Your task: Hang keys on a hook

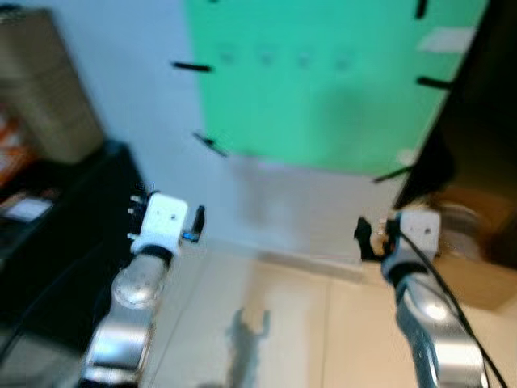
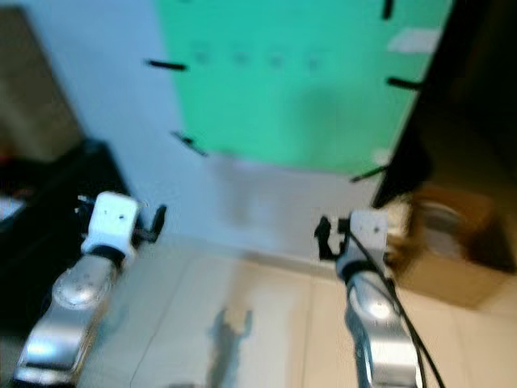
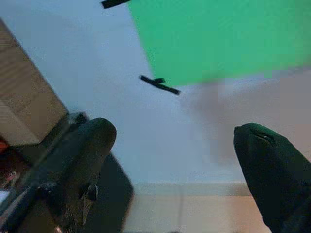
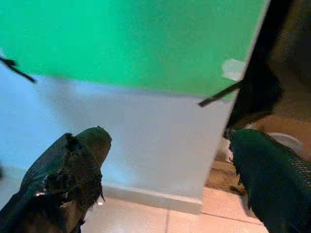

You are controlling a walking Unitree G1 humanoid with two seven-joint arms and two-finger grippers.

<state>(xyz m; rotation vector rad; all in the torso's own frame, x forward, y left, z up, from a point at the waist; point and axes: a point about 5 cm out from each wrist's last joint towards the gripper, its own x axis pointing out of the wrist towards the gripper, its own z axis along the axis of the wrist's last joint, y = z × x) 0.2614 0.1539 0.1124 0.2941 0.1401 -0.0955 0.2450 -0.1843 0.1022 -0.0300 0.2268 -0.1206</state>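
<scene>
**Entry: approach to the hook wall, both grippers empty**

Keys: cannot be made out anywhere; no bunch between either pair of fingers, none on the floor.

Hooks: four faint marks in a row (image 1: 283,59) near the top centre of the head frame, on the green panel (image 1: 323,89); too blurred to confirm as hooks.

Green panel: taped to a pale wall (image 1: 145,97) with black tape strips (image 1: 191,66) along its edges; fills the upper centre.

Left gripper (image 3: 175,160): raised at lower left of the head frame, fingers spread wide with nothing between them, aimed at the wall below the panel.

Right gripper (image 4: 167,170): raised at lower right, likewise spread wide and empty, facing the wall and skirting.

Surroundings: dark cabinet (image 1: 73,234) at left, cardboard box (image 1: 40,81) at upper left, dark furniture (image 1: 477,121) at right with a brown box (image 1: 477,275) beneath it, tiled floor (image 1: 283,323) below.

Risks, as judged: with no keys held, any reach toward the panel would accomplish nothing; the keys must be found first. Blur suggests the camera is moving, so aim at the small marks could be off, and either arm could brush the flanking furniture.
</scene>
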